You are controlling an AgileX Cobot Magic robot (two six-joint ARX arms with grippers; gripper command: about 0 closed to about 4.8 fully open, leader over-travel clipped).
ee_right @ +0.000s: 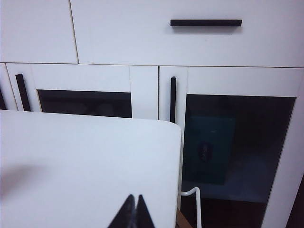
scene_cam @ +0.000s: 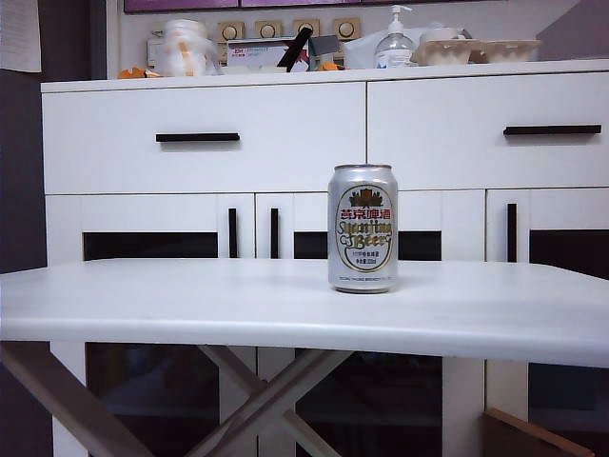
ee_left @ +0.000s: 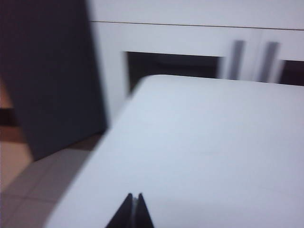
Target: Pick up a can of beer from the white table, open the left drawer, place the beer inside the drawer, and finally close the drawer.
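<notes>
Nothing done yet. Can point(scene_cam: 363, 228) upright mid-table point(scene_cam: 143, 305), untouched; left drawer point(scene_cam: 203, 137) shut. Left gripper point(ee_left: 134, 211) and right gripper point(ee_right: 135, 211) closed, empty, seemingly over near table corners. Everything left.

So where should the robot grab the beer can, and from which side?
Around its smooth round middle, probably coming in level from the front edge of the white table. The can of beer stands upright and alone, with nothing beside it. The left gripper and right gripper are both shut, so one must open first.
</notes>
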